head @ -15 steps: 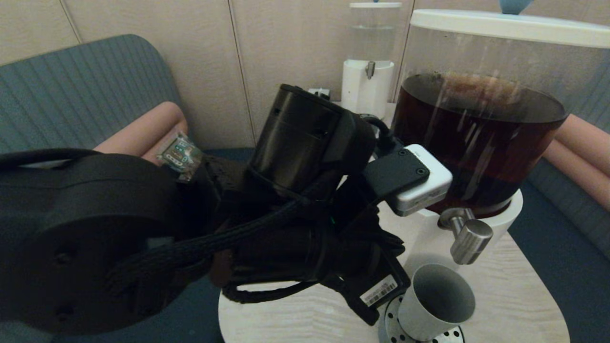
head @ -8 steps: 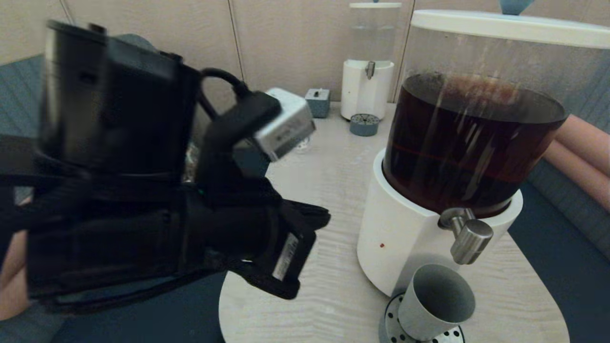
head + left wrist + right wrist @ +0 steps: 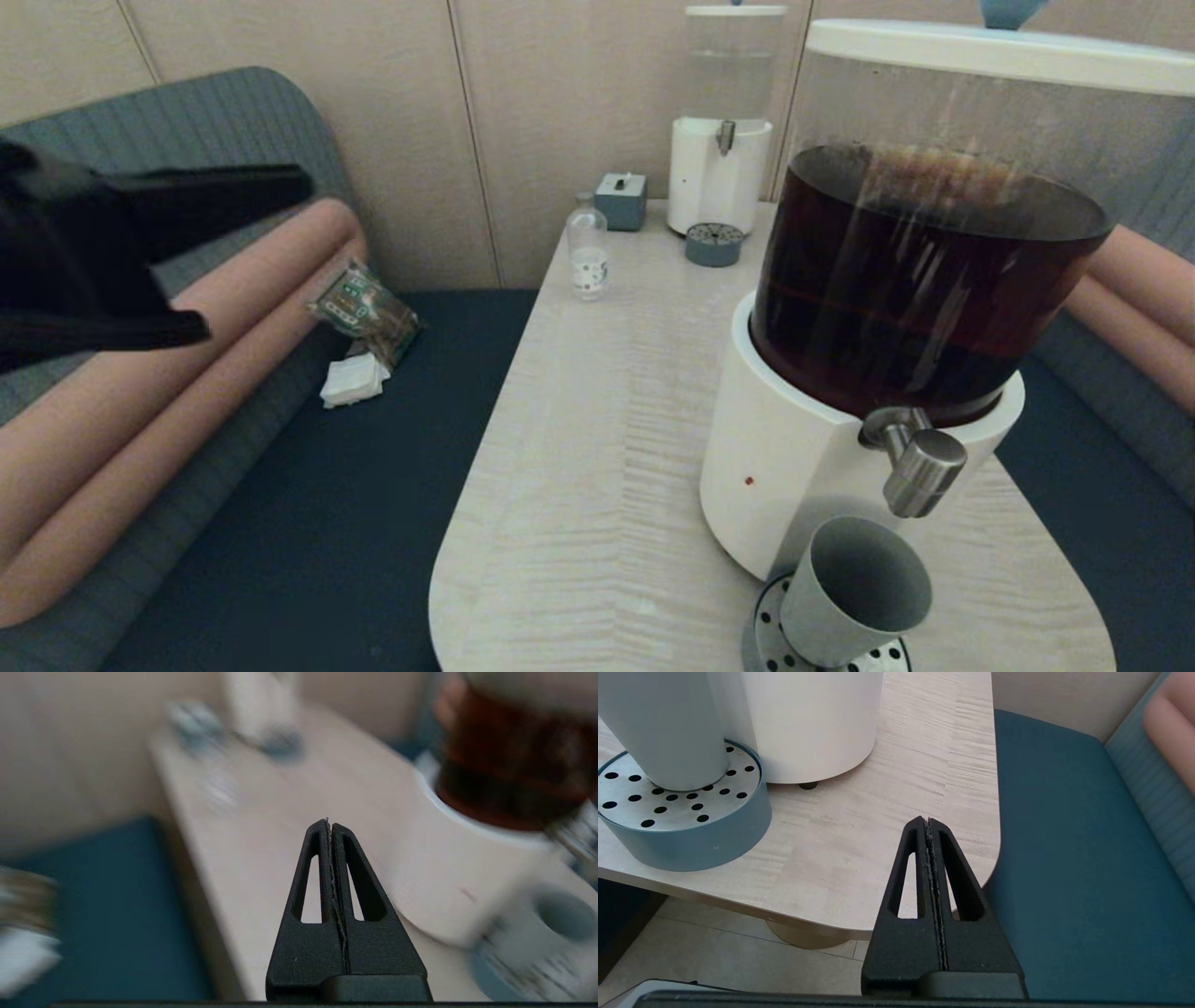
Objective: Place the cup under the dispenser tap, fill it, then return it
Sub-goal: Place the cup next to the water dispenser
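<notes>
Lower right of the head view: cup (image 3: 854, 593) on a perforated drip tray (image 3: 873, 658), cut off by the frame's bottom edge, directly below the tap (image 3: 920, 467). Pale wood-grain tabletop (image 3: 597, 448), blue seats either side. Far end: small bottle (image 3: 588, 252), second dispenser (image 3: 721, 140). Left gripper (image 3: 331, 823) clenched, empty, surroundings blurred. Right gripper (image 3: 927, 822) clenched, empty, beside the tabletop's edge.

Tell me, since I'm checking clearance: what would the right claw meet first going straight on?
Probably the table: the shut right claw points at bare tabletop near its edge, beside the drip tray. Depth is unclear.
</notes>
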Available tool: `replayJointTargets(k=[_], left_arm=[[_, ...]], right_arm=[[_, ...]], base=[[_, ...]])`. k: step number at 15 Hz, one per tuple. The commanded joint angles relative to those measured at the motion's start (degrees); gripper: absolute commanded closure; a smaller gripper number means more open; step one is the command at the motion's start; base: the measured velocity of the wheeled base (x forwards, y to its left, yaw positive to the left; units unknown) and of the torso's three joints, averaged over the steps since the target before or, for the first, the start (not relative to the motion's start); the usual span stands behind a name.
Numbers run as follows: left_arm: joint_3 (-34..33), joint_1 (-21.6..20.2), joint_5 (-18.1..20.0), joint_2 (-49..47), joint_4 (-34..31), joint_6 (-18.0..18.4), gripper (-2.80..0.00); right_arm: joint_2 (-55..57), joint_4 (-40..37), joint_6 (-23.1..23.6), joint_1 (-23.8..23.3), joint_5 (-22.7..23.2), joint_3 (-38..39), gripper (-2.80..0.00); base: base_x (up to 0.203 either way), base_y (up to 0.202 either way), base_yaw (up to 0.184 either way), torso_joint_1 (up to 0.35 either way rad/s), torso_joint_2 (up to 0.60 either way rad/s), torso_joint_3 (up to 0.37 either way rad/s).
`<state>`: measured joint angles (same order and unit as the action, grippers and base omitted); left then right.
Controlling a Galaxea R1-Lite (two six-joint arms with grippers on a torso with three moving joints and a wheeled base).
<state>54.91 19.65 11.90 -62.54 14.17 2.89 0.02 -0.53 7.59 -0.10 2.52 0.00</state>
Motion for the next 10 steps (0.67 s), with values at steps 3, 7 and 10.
replayJointTargets(k=[3,7,10], left_arm=[[-5.52,-10.97,9.23,16.65,1.86,-1.48,0.0],[-9.6,-14.11,11.36,26.74,1.62,-2.78,0.0],[-13.84,-14.72,22.69,32.64,-0.14,-6.56,0.0]], right_arm=[[-0.2,0.0,0.05,0.01,0.03,0.53,0.0],[-0.2,0.0,0.05,0.01,0.03,0.62,0.0],[-0.2,0.0,0.11,0.01,0.03,0.53,0.0]], base=[[0.0,0.0,0.0,0.0,0.0,0.0],[0.0,0.0,0.0,0.0,0.0,0.0],[0.0,0.0,0.0,0.0,0.0,0.0]])
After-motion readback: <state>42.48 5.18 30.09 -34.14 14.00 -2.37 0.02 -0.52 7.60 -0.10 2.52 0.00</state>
